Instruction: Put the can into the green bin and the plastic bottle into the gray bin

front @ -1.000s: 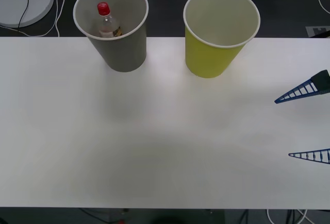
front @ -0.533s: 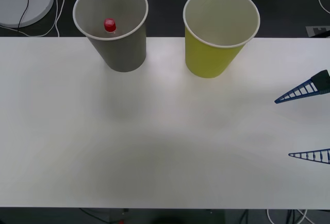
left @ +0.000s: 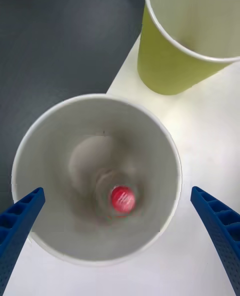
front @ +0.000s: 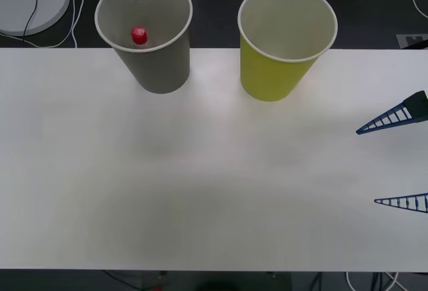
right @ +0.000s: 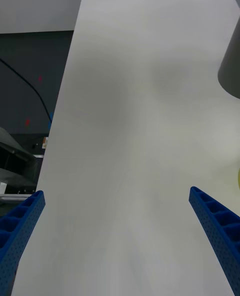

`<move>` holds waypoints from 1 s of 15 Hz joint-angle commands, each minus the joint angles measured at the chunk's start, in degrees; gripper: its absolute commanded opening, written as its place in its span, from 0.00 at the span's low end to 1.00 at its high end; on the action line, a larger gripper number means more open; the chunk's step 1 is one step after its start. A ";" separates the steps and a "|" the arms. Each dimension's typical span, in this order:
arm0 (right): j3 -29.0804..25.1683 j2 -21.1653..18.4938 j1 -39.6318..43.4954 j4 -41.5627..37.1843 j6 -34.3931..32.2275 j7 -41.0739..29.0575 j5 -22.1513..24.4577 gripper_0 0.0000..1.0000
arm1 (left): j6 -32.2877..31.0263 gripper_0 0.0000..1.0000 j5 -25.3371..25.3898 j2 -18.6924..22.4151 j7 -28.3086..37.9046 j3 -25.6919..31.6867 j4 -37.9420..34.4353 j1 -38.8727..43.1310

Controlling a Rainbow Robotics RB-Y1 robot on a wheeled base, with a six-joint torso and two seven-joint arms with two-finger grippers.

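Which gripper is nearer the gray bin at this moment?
Left. The left gripper hangs open directly above the gray bin; the right gripper sits open at the table's far right edge, beyond the green bin.

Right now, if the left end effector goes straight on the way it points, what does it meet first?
Probably the plastic bottle's red cap, upright inside the gray bin. The open left end effector points down into it; depth is unclear.
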 commanded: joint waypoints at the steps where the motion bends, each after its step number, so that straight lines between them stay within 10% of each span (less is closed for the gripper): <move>1: 0.00 0.00 0.00 0.00 0.00 0.00 0.00 1.00 | 1.47 1.00 4.21 5.84 0.09 -0.01 -7.18 4.88; 9: 0.00 0.00 0.00 0.00 0.00 0.00 0.00 1.00 | 10.26 1.00 17.04 20.78 -4.74 2.19 -20.54 20.61; 15: 0.00 0.00 0.00 0.00 0.00 0.00 0.00 1.00 | 10.26 1.00 18.79 20.52 -14.85 25.30 -25.37 45.49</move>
